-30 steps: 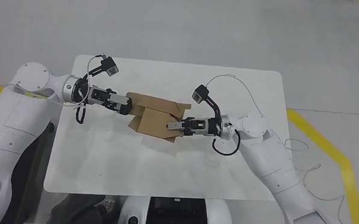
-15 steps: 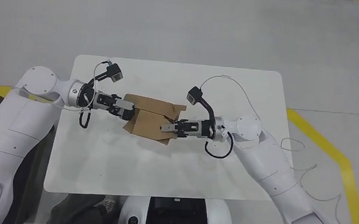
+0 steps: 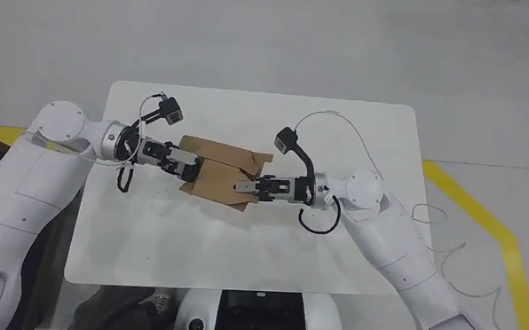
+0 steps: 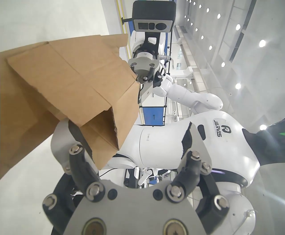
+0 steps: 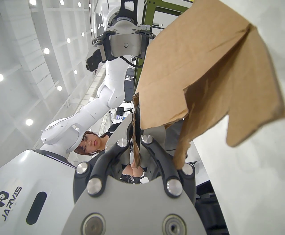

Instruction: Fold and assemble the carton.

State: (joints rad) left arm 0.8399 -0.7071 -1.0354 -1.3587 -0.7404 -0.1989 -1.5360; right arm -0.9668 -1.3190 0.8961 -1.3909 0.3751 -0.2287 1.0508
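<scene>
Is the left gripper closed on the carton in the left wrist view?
No, the left gripper is open: its fingers stand wide apart, with a corner of the carton by just one of them.

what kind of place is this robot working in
Probably a robotics lab or factory test hall: rows of round ceiling lights high overhead, a yellow line marked on the grey floor, and a plain white table below the carton.
</scene>
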